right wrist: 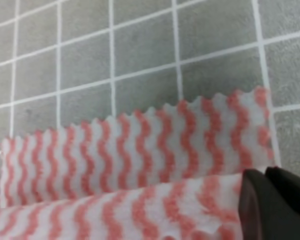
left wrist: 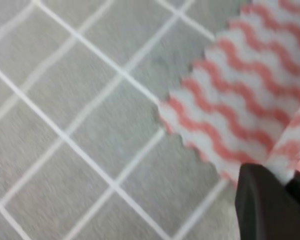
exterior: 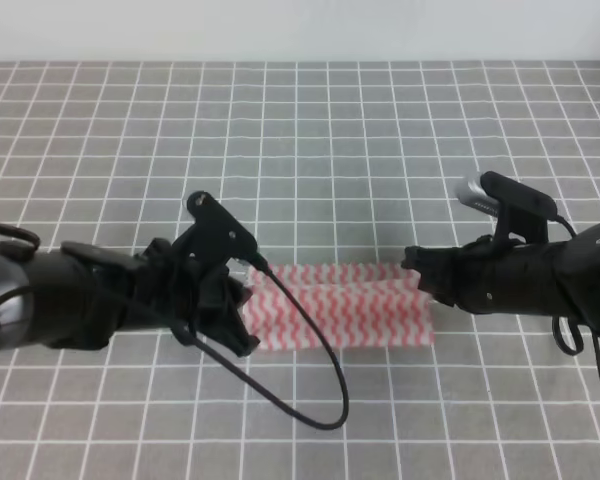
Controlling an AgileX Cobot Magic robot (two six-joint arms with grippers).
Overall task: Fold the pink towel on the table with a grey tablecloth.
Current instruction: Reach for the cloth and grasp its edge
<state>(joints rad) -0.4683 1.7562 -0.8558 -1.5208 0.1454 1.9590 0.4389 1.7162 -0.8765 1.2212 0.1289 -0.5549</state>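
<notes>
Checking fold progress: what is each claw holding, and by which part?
Both appear to pinch the pink towel: left claw at its left end, right claw at its right end, a lifted layer at each. Fingertips mostly hidden.

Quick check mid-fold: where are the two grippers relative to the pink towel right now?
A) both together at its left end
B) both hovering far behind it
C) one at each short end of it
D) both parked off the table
C: in the exterior high view the left gripper sits at the left end of the pink towel and the right gripper at its right end.
</notes>
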